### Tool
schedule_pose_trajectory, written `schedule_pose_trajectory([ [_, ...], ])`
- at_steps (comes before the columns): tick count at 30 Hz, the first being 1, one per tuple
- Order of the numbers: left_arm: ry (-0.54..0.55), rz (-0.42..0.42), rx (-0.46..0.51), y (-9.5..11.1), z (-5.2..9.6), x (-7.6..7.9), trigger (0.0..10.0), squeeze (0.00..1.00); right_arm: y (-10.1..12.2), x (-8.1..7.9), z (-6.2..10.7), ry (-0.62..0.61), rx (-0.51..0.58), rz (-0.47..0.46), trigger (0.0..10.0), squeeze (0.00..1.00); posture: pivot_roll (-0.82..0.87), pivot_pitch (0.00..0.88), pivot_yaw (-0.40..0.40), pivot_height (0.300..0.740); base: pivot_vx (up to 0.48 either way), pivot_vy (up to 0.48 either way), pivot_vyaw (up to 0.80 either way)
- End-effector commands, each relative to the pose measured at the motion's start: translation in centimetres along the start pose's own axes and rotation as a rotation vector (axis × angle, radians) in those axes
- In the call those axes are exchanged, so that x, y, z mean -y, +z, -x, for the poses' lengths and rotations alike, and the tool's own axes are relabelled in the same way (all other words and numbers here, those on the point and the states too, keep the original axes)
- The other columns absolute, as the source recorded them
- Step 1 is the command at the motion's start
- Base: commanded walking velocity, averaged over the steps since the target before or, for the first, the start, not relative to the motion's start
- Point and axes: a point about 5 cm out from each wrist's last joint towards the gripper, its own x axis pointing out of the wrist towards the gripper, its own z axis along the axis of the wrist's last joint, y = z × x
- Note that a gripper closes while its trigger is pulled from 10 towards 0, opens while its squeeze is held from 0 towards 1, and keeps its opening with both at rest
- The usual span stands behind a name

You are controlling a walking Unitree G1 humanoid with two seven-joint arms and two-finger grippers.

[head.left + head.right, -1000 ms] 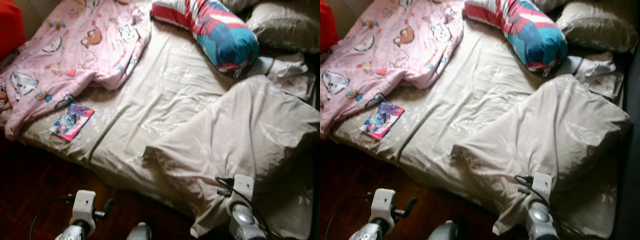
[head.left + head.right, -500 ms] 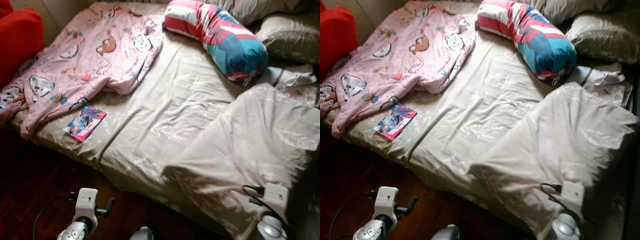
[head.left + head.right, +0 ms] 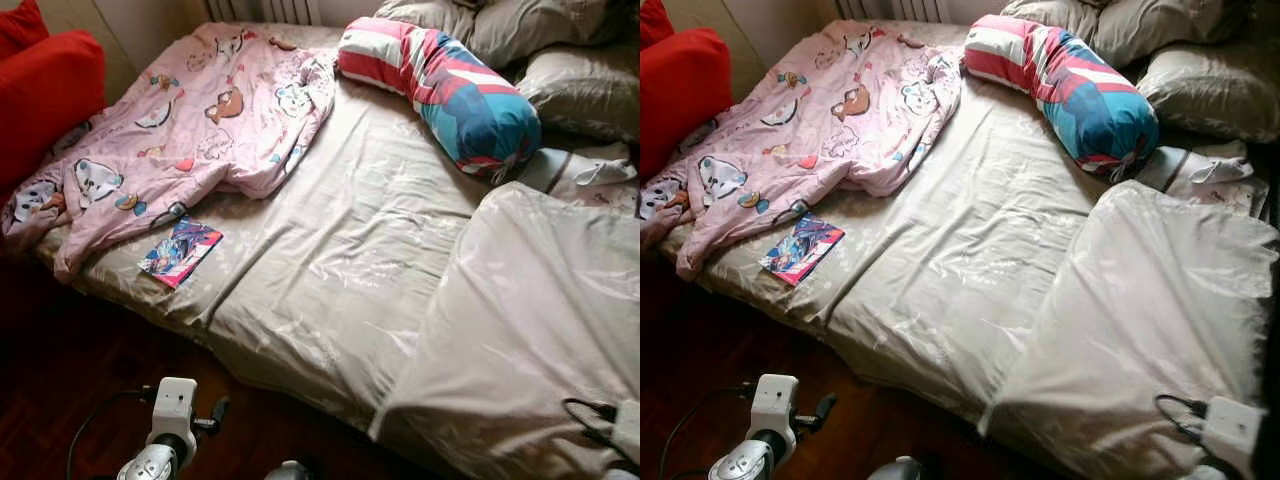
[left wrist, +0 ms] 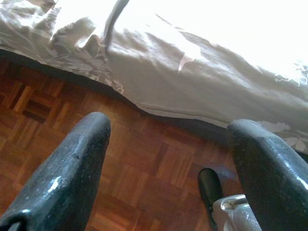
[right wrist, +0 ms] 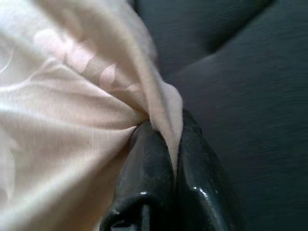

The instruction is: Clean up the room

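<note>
The right gripper pinches a fold of the beige duvet at the bed's near right corner, probably to spread it, while the left gripper hangs with fingers apart above the parquet floor.

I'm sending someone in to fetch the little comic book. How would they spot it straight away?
On the bed, look to the near edge under the pink cartoon blanket. The comic book lies flat on the beige sheet just below the blanket's hem. It is the only thin, glossy, blue-and-pink printed thing there.
</note>
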Motion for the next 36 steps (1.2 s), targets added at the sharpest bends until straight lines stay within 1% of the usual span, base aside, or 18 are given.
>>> schedule_pose_trajectory([
  [1, 0.028, 0.007, -0.043, -1.0, 0.6, -0.7, 10.0, 0.0, -0.2, 3.3, -0.8, -0.159, -0.016, -0.042, 0.0, 0.0, -0.09, 0.132, 0.096, 0.74, 0.0, 0.0, 0.0],
  [5, 0.028, 0.006, -0.046, -1.1, 0.6, -0.7, 10.0, 0.0, -0.2, 3.5, -0.9, -0.152, -0.029, -0.031, 0.0, 0.0, -0.09, 0.129, 0.095, 0.74, 0.0, 0.0, 0.0],
  [6, 0.027, 0.007, -0.047, -1.1, 0.5, -0.7, 10.0, 0.0, -0.4, 2.9, -0.8, -0.122, -0.047, -0.047, 6.7, 0.0, -0.09, 0.126, 0.095, 0.74, 0.0, 0.0, 0.0],
  [7, 0.027, 0.007, -0.047, -1.1, 0.5, -0.7, 10.0, 0.0, -0.4, 2.8, -0.8, -0.115, -0.052, -0.053, 6.7, 0.0, -0.09, 0.126, 0.095, 0.74, 0.0, 0.0, 0.0],
  [8, 0.026, 0.008, -0.048, -1.1, 0.5, -0.7, 10.0, 0.0, -0.5, 2.5, -0.6, -0.11, -0.056, -0.049, 10.0, 0.0, -0.09, 0.122, 0.094, 0.74, 0.0, 0.0, 0.0],
  [9, 0.026, 0.008, -0.049, -1.1, 0.5, -0.7, 10.0, 0.0, -0.7, 2.3, -0.5, -0.104, -0.063, -0.051, 10.0, 0.0, -0.09, 0.122, 0.094, 0.74, 0.0, 0.0, 0.0],
  [10, 0.025, 0.008, -0.05, -1.1, 0.5, -0.6, 10.0, 0.0, -0.9, 1.9, -0.3, -0.096, -0.073, -0.061, 10.0, 0.11, -0.09, 0.121, 0.094, 0.74, 0.0, 0.0, 0.0],
  [11, 0.025, 0.008, -0.05, -1.1, 0.5, -0.6, 10.0, 0.0, -0.9, 1.9, -0.3, -0.096, -0.073, -0.061, 10.0, 0.11, -0.09, 0.121, 0.094, 0.74, 0.0, 0.0, 0.0],
  [12, 0.025, 0.008, -0.051, -1.0, 0.5, -0.6, 10.0, 0.0, -1.1, 1.2, 0.0, -0.069, -0.088, -0.078, 10.0, 0.64, -0.09, 0.118, 0.096, 0.74, 0.0, 0.0, 0.0],
  [13, 0.025, 0.008, -0.051, -1.0, 0.5, -0.6, 10.0, 0.0, -1.1, 1.2, 0.0, -0.069, -0.088, -0.078, 10.0, 0.64, -0.09, 0.118, 0.096, 0.74, 0.0, 0.0, 0.0],
  [14, 0.025, 0.008, -0.052, -1.0, 0.4, -0.6, 10.0, 0.0, -1.3, 0.5, 0.3, -0.039, -0.1, -0.086, 10.0, 0.81, -0.09, 0.117, 0.096, 0.74, 0.0, 0.0, 0.0],
  [22, 0.026, 0.01, -0.055, -1.0, 0.4, -0.7, 10.0, 0.0, -2.1, -0.7, 1.2, 0.003, -0.131, -0.11, 10.0, 0.8, -0.09, 0.103, 0.096, 0.74, 0.0, 0.0, 0.0],
  [28, 0.028, 0.011, -0.061, -1.1, 0.4, -0.7, 10.0, 0.0, -1.6, -2.4, 1.9, 0.126, -0.062, -0.127, 10.0, 0.75, -0.09, 0.088, 0.091, 0.74, 0.0, 0.0, 0.0],
  [29, 0.031, 0.013, -0.063, -1.1, 0.4, -0.7, 10.0, 0.0, -1.2, -3.4, 2.3, 0.203, -0.028, -0.159, 10.0, 0.66, -0.09, 0.086, 0.091, 0.74, 0.0, 0.0, 0.0],
  [30, 0.035, 0.016, -0.065, -1.2, 0.4, -0.7, 10.0, 0.0, -0.8, -4.3, 2.8, 0.272, 0.003, -0.178, 10.0, 0.0, -0.09, 0.082, 0.089, 0.74, 0.0, 0.0, 0.0],
  [32, 0.039, 0.018, -0.067, -1.2, 0.4, -0.7, 10.0, 0.0, -0.6, -5.0, 3.2, 0.333, 0.032, -0.18, 10.0, 0.0, -0.09, 0.08, 0.087, 0.74, 0.0, 0.0, 0.0],
  [33, 0.048, 0.023, -0.073, -1.3, 0.4, -0.7, 10.0, 0.0, -0.2, -6.4, 4.1, 0.433, 0.067, -0.18, 10.0, 0.0, -0.09, 0.077, 0.086, 0.74, 0.0, 0.0, 0.0],
  [36, 0.058, 0.038, -0.089, -1.5, 0.4, -0.5, 10.0, 0.0, -0.4, -8.4, 5.3, 0.543, 0.043, -0.196, 10.0, 0.0, -0.09, 0.073, 0.082, 0.74, 0.0, 0.0, 0.0],
])
